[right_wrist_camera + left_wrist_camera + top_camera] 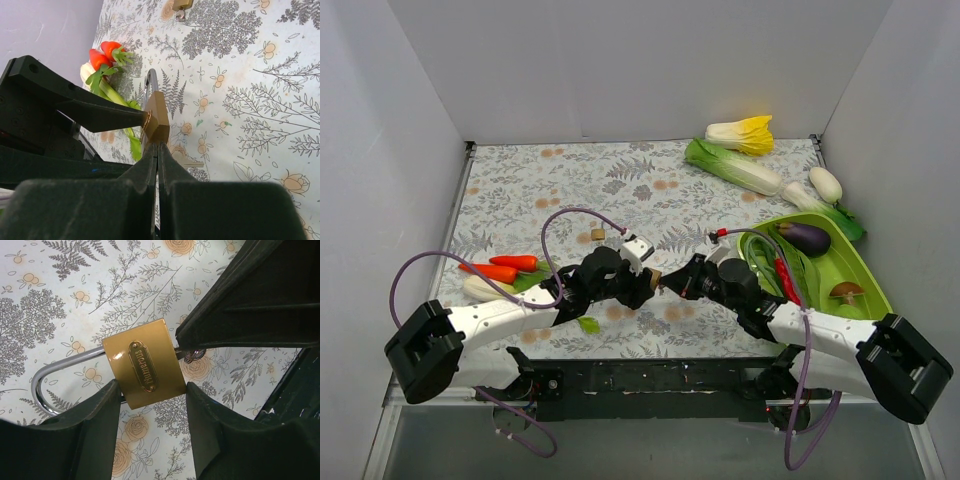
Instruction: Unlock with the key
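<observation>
A brass padlock [142,365] with a silver shackle [42,382] is held off the floral cloth, my left gripper [152,389] shut on its two sides. My right gripper [158,146] is shut, its tips pressed against the padlock's [160,117] bottom end. The key is pinched between its pads and mostly hidden. Only its small ring [194,355] and a spare silver key [188,161] hanging beside the fingers show. From above, both grippers meet over the padlock [654,277] at the cloth's near middle.
A smaller brass padlock [598,234] lies further back. Carrots [505,267] and a white radish [483,290] lie left. At the right, a green tray [865,270] holds an eggplant [805,237] and a mushroom [847,291]. A cabbage [735,165] lies at the back right.
</observation>
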